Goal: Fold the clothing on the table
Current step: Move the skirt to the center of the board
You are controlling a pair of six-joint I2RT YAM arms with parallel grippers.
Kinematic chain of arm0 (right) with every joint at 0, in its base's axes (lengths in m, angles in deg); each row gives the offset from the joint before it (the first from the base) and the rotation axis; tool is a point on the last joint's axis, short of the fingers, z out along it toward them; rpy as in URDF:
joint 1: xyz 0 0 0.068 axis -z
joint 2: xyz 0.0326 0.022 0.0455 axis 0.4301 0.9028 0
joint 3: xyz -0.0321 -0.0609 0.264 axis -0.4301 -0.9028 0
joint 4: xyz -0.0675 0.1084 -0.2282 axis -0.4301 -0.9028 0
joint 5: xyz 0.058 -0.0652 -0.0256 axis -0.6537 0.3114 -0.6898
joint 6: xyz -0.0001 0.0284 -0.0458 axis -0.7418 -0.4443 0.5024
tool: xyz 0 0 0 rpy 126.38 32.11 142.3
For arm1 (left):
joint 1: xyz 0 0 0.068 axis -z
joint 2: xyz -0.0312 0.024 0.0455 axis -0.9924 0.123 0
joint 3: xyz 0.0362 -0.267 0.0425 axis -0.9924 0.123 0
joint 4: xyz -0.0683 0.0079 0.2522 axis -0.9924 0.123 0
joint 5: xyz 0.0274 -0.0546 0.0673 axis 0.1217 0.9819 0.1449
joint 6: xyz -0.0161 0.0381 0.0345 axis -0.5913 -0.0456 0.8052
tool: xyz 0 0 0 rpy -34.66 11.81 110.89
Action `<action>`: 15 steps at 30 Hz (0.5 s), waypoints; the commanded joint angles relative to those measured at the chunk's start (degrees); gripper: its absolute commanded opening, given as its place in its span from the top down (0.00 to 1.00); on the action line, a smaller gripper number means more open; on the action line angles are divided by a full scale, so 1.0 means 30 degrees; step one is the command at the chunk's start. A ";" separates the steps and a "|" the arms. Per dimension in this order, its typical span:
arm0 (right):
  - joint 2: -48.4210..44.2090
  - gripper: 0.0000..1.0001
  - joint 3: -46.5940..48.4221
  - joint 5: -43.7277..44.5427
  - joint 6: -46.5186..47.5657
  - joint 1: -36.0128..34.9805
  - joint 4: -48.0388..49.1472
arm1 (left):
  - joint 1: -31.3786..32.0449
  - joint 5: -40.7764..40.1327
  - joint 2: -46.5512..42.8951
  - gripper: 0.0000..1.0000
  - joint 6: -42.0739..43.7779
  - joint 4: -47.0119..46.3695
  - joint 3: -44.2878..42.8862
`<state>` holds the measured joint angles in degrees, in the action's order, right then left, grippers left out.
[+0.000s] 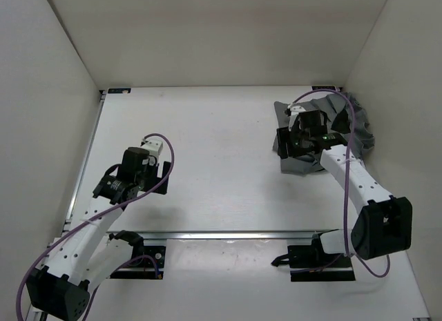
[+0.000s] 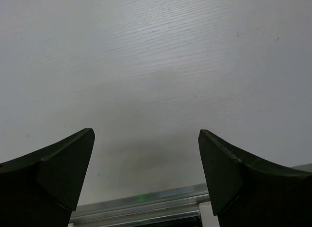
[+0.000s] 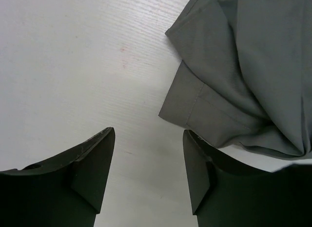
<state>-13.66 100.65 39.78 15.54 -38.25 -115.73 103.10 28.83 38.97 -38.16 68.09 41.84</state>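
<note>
Dark grey pleated fabric, the clothing (image 1: 345,128), is seen from the top camera crumpled in a loose heap at the far right corner of the flat white table (image 1: 207,128), close to the right wall. The white right arm (image 1: 352,176) is stretched over the left part of the heap. The white left arm (image 1: 83,238) is placed at the near left, well apart from the garment, with its wrist just beyond the metal rail (image 1: 228,235).

In the left wrist view, the left gripper (image 2: 146,139) is shown with its dark fingers spread fully wide. Nothing is held; only bare table is seen between them, with a strip of the rail at the lower edge.

In the right wrist view, the right gripper (image 3: 148,136) is shown roughly half open and empty, with bare table between its fingers. A flat hemmed edge of the clothing is seen just beside and beyond the right finger, not between the two.

Folding is judged not yet begun: the step in hand appears to be reaching for a first hold. For the next move, the right gripper would need to be shifted right over the hem, lowered and closed on it, so that the garment can be drawn toward the middle and spread flat.
</note>
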 commanded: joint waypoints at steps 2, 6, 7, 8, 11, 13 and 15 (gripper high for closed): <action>0.1095 0.42 -0.0801 0.1243 0.0692 -0.0808 0.1869 | 0.0515 -0.0255 -0.0108 0.02 0.0107 -0.0113 0.0329; 0.2586 0.41 -0.1125 0.2529 0.1393 -0.1309 0.2483 | 0.0515 -0.0492 -0.0575 0.01 -0.0127 -0.0141 0.0532; 0.2707 0.39 -0.1416 0.2766 0.1918 -0.1424 0.3009 | 0.0602 -0.0463 -0.0752 0.01 -0.0070 -0.0113 0.0331; 0.2998 0.38 -0.1680 0.2942 0.2156 -0.1454 0.3130 | 0.0777 -0.0375 -0.0812 0.01 0.0018 -0.0171 0.0387; 0.3789 0.34 -0.1888 0.3472 0.2596 -0.1396 0.3131 | 0.0662 0.0355 -0.0813 0.02 0.0107 -0.0172 0.0592; 0.4431 0.39 -0.1772 0.3414 0.2568 -0.0928 0.3278 | 0.0691 0.0854 -0.0637 0.01 0.0457 -0.0230 0.0506; 0.4729 0.42 -0.1713 0.3908 0.2626 -0.0810 0.3305 | 0.0865 0.0856 -0.0694 0.01 0.0428 -0.0318 0.0592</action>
<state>-0.26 95.03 48.37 21.74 -41.53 -108.96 104.93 29.56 37.35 -37.75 67.83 43.00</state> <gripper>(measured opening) 0.587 0.986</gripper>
